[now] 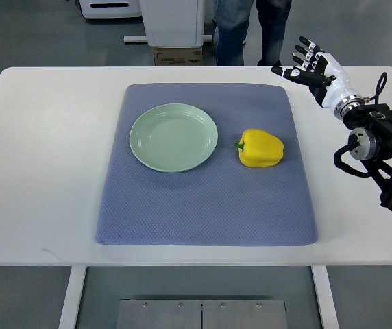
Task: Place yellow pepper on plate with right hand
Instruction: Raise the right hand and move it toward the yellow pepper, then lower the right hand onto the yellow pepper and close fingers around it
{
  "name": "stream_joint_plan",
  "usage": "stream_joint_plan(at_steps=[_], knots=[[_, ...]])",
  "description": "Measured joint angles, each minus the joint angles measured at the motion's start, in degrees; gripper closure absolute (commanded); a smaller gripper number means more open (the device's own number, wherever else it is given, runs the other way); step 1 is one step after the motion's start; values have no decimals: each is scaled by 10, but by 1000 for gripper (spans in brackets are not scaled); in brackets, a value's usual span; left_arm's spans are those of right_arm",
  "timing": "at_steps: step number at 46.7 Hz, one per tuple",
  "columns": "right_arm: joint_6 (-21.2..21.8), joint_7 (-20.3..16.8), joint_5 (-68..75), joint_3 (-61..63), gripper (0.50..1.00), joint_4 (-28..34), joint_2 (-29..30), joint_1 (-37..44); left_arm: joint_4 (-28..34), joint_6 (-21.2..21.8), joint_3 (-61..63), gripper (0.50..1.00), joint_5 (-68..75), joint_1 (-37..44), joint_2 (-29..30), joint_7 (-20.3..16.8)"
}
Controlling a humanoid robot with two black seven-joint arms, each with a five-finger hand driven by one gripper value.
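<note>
Item one: my right hand (310,66), reaching in from the right edge, is hovering over the far right part of the white surface (38,171), fingers spread wide and gripping nothing. Item two: the yellow pepper (260,148) is lying on its side on the blue-grey mat (206,205), green stem pointing left, well apart from my hand. Item three: the pale green plate (173,137) is sitting on the same mat, just to the left of the pepper, not touching it and carrying nothing. Item four: a person's legs (251,31) in jeans are standing beyond the far edge of the surface, beside a white pedestal (173,22).
</note>
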Motion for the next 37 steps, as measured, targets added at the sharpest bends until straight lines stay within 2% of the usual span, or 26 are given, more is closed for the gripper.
stream_joint_plan(at_steps=[11,25,37], knots=[[1,13,-4,-23,500,12,-23,2,0,0,0,500,0,0,0,0],[25,26,-9,-83,502,83,-72,2,0,0,0,500,0,0,0,0],[46,68,-139,-143,502,112,-98,3,0,0,0,500,0,0,0,0]])
